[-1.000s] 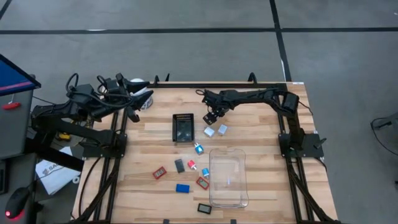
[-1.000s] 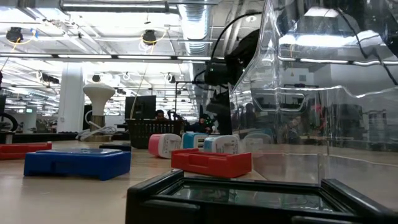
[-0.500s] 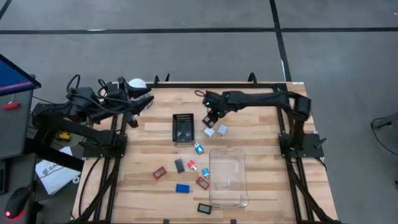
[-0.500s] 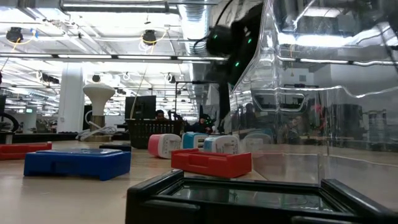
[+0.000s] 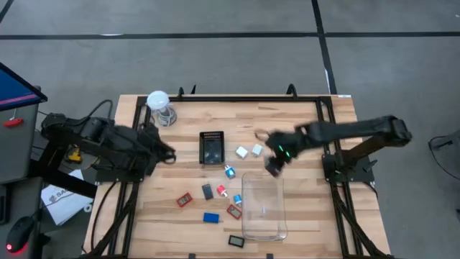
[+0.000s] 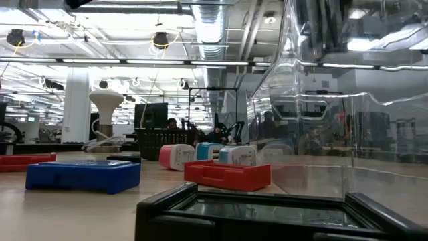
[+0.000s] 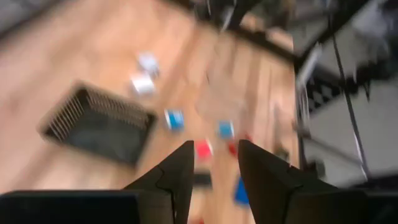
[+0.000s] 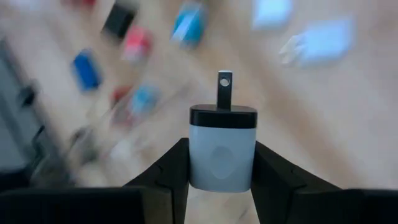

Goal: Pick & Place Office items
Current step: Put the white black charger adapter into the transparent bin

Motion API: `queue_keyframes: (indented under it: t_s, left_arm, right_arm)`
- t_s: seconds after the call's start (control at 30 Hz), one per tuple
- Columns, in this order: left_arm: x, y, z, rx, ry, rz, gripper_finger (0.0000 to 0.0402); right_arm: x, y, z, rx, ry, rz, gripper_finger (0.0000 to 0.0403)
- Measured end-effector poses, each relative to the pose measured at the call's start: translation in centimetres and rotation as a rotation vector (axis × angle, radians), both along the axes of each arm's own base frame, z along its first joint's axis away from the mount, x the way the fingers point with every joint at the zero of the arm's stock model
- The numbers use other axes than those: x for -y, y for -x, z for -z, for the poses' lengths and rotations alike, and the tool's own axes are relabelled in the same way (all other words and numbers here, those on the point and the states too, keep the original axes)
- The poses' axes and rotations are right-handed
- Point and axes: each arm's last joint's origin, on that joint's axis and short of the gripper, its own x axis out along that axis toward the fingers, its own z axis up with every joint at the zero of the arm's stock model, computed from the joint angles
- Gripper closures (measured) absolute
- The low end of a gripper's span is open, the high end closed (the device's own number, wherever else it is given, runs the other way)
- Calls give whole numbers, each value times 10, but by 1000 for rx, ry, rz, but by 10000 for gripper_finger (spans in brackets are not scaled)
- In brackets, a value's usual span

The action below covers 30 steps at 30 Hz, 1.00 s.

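One white charger cube [image 8: 222, 151] sits pinched in my right gripper [image 5: 274, 166], prongs pointing forward so the flat sides bear on my fingers [image 8: 171, 171] and it cannot twist. I carry it raised, just beside the far rim of the clear plastic box [image 5: 264, 205], which I judge is where it belongs. Two more cubes [image 5: 249, 151] lie on the bench [image 5: 302, 122] a little beyond the box; the cyan, red, blue and black pieces [image 5: 219, 191] are scattered along the box's left side. My left gripper [image 5: 164, 151] waits well apart from the box, left of the black mesh tray [image 5: 211, 147], fingers [image 7: 174, 180] slightly apart, nothing between them.
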Motion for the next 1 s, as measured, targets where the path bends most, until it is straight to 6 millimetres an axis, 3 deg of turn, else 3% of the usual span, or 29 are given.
queue_keyframes:
  t_s: [0.2, 0.43, 0.57, 0.7, 1.0]
  left_arm:
    - [25, -2, 17, -144, 19, 104, 290]
    - [65, -2, 68, -256, 31, 167, 291]
    - [75, -5, 103, -196, -9, 88, 291]
    - [72, -14, 126, -112, -20, 1, 291]
    - [62, -27, 130, -39, -78, -20, 291]
  right_arm:
    - [-60, 29, 2, -22, -94, 14, 284]
    - [-122, 28, 7, 87, -181, -23, 284]
    - [-135, 12, 28, 55, -161, -78, 284]
    - [-138, -8, 48, 3, -82, -192, 284]
    - [-126, -45, 88, -142, 137, -503, 284]
